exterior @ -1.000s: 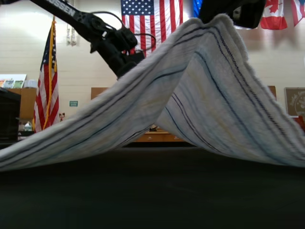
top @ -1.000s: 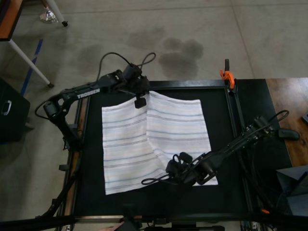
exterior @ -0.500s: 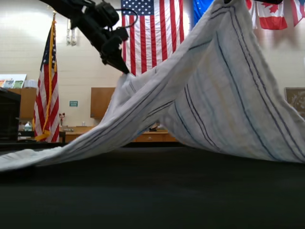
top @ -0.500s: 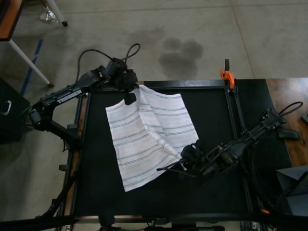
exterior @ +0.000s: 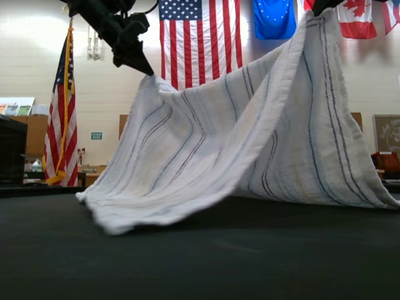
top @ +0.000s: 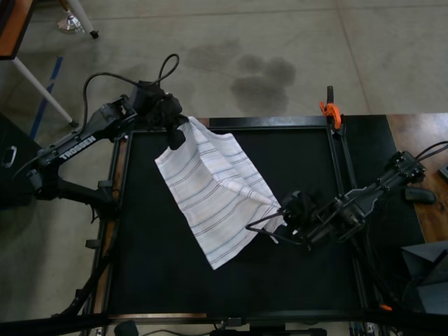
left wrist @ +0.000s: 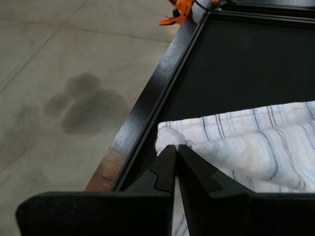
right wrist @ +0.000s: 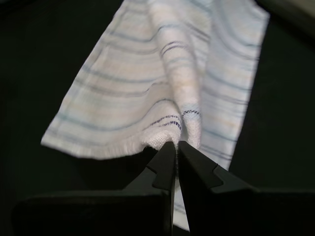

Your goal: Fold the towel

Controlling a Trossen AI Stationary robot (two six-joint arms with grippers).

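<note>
Folding underway | towel (top: pixel 213 192) lifted over black counter (top: pixel 308 150), lower edge trailing on it | left gripper (left wrist: pixel 175 147) and right gripper (right wrist: pixel 176 143) each clamped on a corner | fold not yet laid flat

The towel (top: pixel 210 192), white with thin grey-blue and brownish stripes, runs diagonally from the upper left toward the centre of the top view, two corners lifted and pinched, its lower edge trailing on the black surface, the middle sagging in folds
</note>
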